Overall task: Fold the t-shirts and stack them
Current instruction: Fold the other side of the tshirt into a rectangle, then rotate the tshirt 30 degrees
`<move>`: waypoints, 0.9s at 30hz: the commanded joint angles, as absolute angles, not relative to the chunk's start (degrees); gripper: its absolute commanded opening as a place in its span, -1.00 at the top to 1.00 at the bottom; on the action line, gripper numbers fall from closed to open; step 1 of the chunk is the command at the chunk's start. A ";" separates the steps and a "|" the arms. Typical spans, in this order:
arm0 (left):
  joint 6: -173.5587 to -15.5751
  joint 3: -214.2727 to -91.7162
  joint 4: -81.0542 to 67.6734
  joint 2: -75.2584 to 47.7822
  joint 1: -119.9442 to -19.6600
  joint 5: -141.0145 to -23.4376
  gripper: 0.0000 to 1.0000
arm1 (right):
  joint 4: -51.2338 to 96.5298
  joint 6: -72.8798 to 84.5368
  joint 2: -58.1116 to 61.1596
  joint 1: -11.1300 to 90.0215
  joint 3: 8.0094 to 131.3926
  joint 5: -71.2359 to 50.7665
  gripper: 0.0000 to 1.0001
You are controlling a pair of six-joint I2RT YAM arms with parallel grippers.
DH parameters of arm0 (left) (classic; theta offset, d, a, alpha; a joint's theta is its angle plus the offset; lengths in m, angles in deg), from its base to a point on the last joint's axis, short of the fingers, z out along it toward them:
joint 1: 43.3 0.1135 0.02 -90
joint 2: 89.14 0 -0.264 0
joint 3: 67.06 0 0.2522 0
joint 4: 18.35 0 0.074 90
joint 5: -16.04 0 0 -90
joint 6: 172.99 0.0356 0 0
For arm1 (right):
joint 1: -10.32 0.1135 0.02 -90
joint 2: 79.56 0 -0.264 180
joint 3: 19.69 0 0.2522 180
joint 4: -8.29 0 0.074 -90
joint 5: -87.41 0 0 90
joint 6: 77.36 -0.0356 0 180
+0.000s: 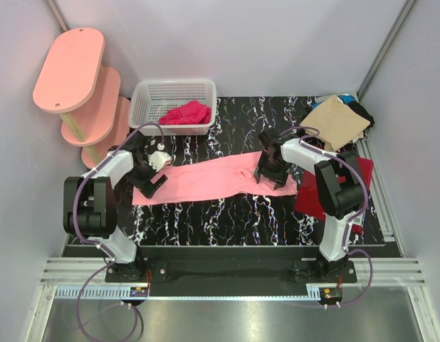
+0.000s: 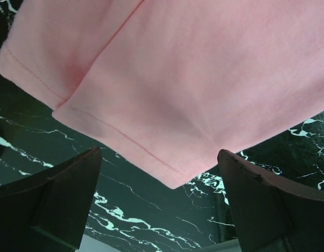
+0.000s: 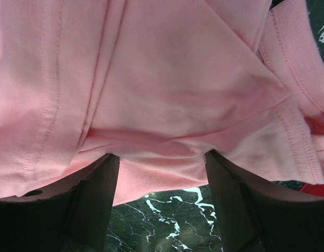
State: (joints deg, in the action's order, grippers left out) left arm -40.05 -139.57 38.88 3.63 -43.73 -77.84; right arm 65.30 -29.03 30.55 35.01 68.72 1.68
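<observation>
The salmon-pink t-shirt lies as a long folded strip across the black marbled table. My left gripper is at its left end. In the left wrist view the jaws stand wide open and empty, with the shirt's hemmed corner just ahead of them. My right gripper is over the shirt's right end. Its jaws are wide open, with the fingertips touching the bunched pink edge. A tan shirt lies on a black one at the back right. A dark red shirt lies under the right arm.
A white basket holding a crumpled red cloth stands at the back left. A pink tiered stand is in the far left corner. White walls close off the table's back and sides.
</observation>
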 commanded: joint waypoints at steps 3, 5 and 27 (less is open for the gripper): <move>-39.58 -137.53 35.94 6.92 -43.30 -77.93 -0.98 | 64.24 -27.26 33.29 33.44 66.94 1.54 -0.48; -38.52 -136.20 34.80 6.83 -41.82 -76.52 -0.98 | 64.15 -26.21 33.38 32.82 66.32 0.31 -0.48; -35.61 -133.82 38.74 -0.98 -35.57 -78.00 -0.97 | 70.04 -21.89 25.47 32.82 76.92 -9.34 -0.52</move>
